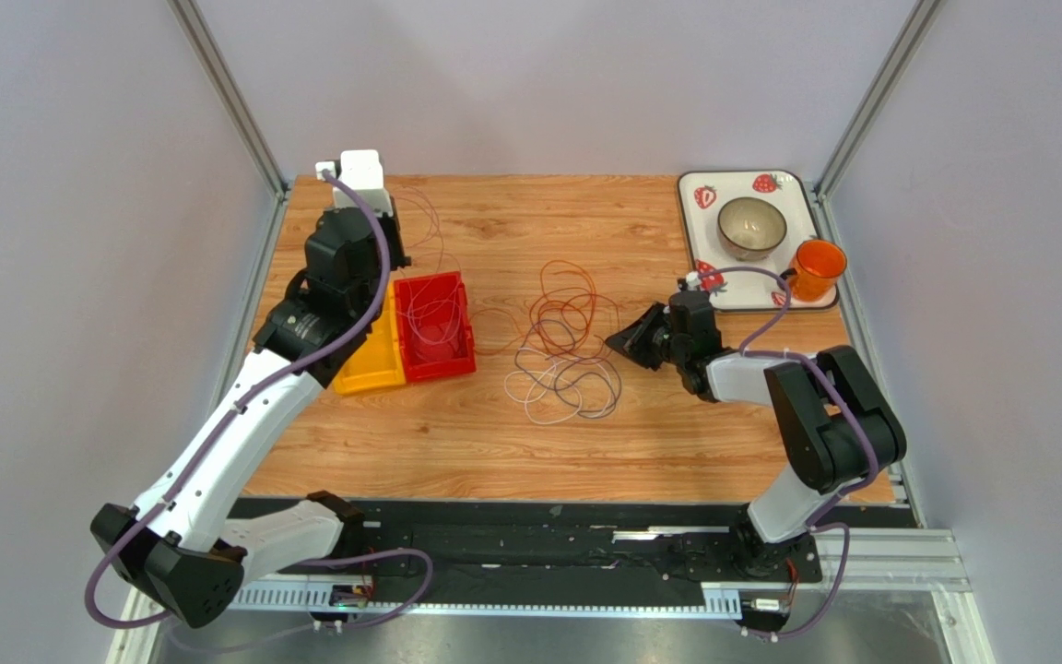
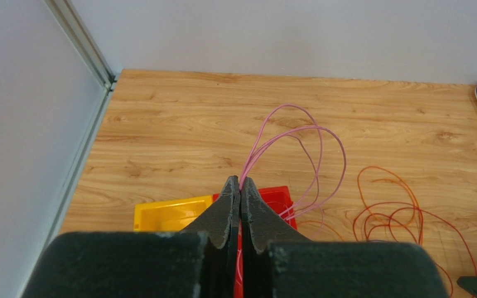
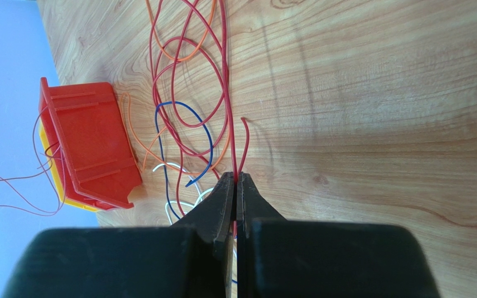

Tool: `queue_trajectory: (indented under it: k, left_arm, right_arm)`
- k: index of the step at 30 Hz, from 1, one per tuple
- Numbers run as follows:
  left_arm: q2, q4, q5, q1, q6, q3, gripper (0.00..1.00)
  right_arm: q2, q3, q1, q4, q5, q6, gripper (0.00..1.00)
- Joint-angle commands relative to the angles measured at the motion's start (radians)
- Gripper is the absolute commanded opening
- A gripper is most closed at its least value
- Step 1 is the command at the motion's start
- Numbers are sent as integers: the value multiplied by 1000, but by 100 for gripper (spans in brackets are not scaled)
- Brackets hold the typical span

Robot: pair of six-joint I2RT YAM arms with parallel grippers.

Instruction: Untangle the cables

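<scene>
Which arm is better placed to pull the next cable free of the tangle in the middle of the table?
Probably right. The right gripper is shut on a red cable at the edge of the tangle; the left gripper holds a pink cable near the red bin, away from it.

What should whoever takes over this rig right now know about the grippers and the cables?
Left gripper: shut on a pink cable, held above the red bin.
Right gripper: shut on a red cable at the right edge of the pile.
The other cables: red, orange, blue and white loops overlapping on the table.
Done: the pink cable seems apart from the pile.
Left: draw out the red one, then separate the rest.
</scene>
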Motion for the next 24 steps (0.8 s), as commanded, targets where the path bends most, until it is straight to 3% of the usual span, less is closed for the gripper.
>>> queue_trajectory:
  k: [1, 12, 24]
  left_arm:
    - [11, 27, -11, 6, -36, 1, 0]
    - [120, -15, -74, 9, -86, 17, 0]
    - [221, -42, 6, 92, -223, -28, 0]
  right_arm:
    - [15, 36, -6, 45, -11, 10, 0]
    - [15, 33, -11, 52, -17, 15, 0]
    - [24, 30, -20, 62, -32, 24, 0]
